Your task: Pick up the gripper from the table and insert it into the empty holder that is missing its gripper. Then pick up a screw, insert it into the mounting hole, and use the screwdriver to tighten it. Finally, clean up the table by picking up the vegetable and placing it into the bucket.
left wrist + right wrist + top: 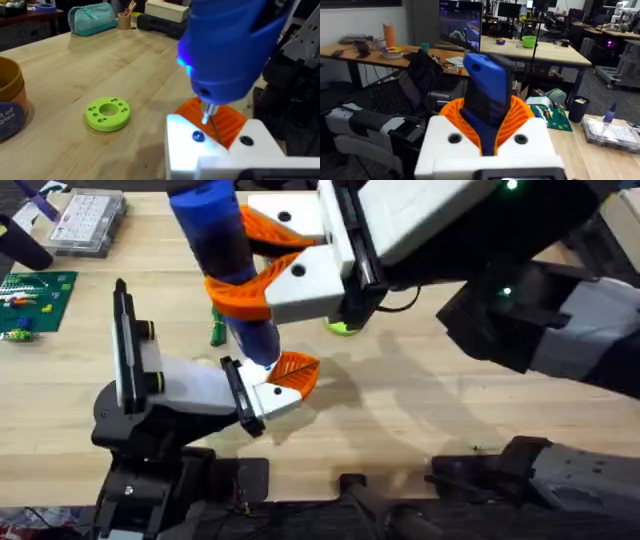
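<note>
The screwdriver [225, 260] is clenched in the right claw [262, 272], its orange pads pressed around the thick blue handle. It is held upright so that the short metal tip points straight down. In the left wrist view that tip [206, 113] is seen just above or at a small dark screw head [197, 136] on the white body below it; whether the two are engaged cannot be told.

The left claw [285, 385] is set low under the tool, presumably so that the white-and-orange part is kept steady against the turning — yet whether its fingers are clamped or released cannot be told.

The step in hand is judged to be the tightening of the screw, the tool being kept on the screw's axis.

The clean-up has not yet been done: the vegetable [216, 326] is lying on the bench [420, 400] behind the tool, and the bucket [10, 102] is standing apart from it, near a lime-green ring [108, 113].
</note>
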